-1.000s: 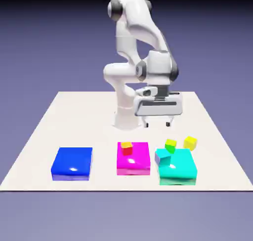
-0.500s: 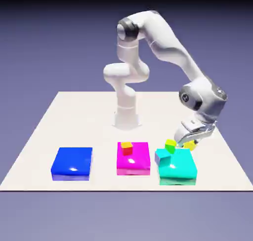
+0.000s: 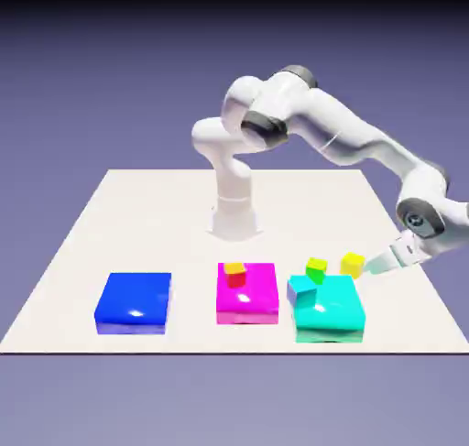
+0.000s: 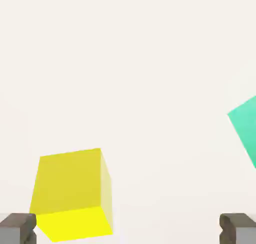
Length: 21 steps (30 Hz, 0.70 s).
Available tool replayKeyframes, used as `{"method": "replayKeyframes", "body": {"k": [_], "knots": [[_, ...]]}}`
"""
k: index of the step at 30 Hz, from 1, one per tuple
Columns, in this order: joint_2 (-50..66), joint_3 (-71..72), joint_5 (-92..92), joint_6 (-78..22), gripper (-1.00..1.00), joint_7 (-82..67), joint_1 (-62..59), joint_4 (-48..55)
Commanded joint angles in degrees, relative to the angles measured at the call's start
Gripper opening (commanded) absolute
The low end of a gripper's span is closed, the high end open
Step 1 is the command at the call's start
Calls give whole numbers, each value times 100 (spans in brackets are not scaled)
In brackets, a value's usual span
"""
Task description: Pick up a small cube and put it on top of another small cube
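Yellow cube whole | pincer apart, tips cropped below | green block cut off right

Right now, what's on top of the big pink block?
A small orange cube with a red front sits on the pink block, toward its back. The patch of pink right under the cube is covered, so I can't see it.

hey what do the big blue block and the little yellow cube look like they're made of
The blue block looks like glossy plastic, possibly lacquered: a bright white highlight sits on its smooth top and its edges look rounded. The yellow cube could be matte plastic or painted wood; its faces are flat, evenly coloured, with crisp edges and no grain or highlight in the hand view.
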Motion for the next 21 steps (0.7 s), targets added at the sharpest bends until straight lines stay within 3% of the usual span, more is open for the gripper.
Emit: {"method": "replayKeyframes", "body": {"k": [1, 21], "knots": [[208, 117, -67, -218, 0, 75, 22, 157], [4195, 2359, -1360, -4389, 0, 1521, 443, 3164]]}}
